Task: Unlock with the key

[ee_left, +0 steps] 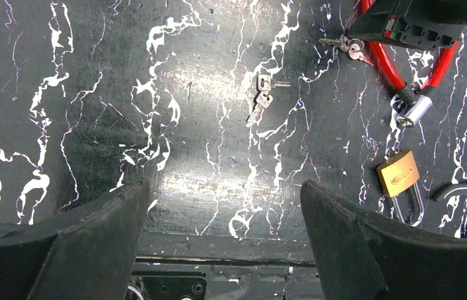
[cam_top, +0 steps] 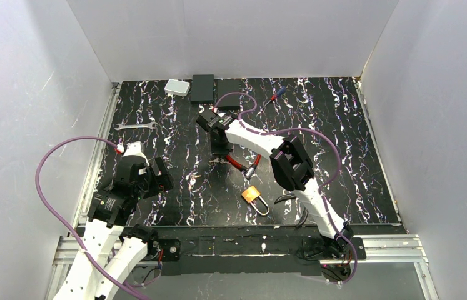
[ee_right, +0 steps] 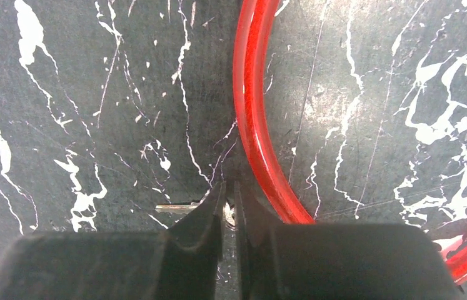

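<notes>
Down on the black, white-veined tabletop (cam_top: 356,156), the thin silver key (ee_right: 173,208) lies just left of the glossy red cable loop (ee_right: 252,112). Its flat blade pokes sideways from the right gripper (ee_right: 229,200), whose dark tapered fingers are slightly apart just above its head. The boxy brass padlock (cam_top: 252,195), with its curved steel shackle, lies apart, nearer the arm bases. A second small pair of keys (ee_left: 262,97) rests further left. The left gripper (ee_left: 224,194) hangs spread wide, holding nothing.

key (ee_right: 177,207) mostly hidden by right end effector (ee_right: 229,189)
</notes>
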{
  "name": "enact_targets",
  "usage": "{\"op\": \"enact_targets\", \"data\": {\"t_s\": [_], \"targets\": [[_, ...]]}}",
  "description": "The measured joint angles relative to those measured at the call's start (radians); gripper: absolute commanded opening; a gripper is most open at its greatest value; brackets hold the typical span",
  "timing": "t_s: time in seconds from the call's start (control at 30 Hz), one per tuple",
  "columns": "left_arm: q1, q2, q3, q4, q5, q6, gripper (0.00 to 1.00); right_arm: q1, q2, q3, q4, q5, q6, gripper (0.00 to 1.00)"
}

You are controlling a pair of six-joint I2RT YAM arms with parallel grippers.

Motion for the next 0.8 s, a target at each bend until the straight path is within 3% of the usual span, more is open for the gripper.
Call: {"op": "enact_targets", "data": {"t_s": [0.23, 0.8], "targets": [[0.0, 0.0, 0.0, 0.0, 0.003, 0.0, 0.88, -0.001, -0.001, -0.001, 0.028, -0.039, -0.058, 0.5], [-0.002, -0.004, -0.007, 0.0, 0.004, 0.0, 0.88, -0.045, -0.12, -0.212, 0.186, -0.327, -0.491, 0.6]]}}
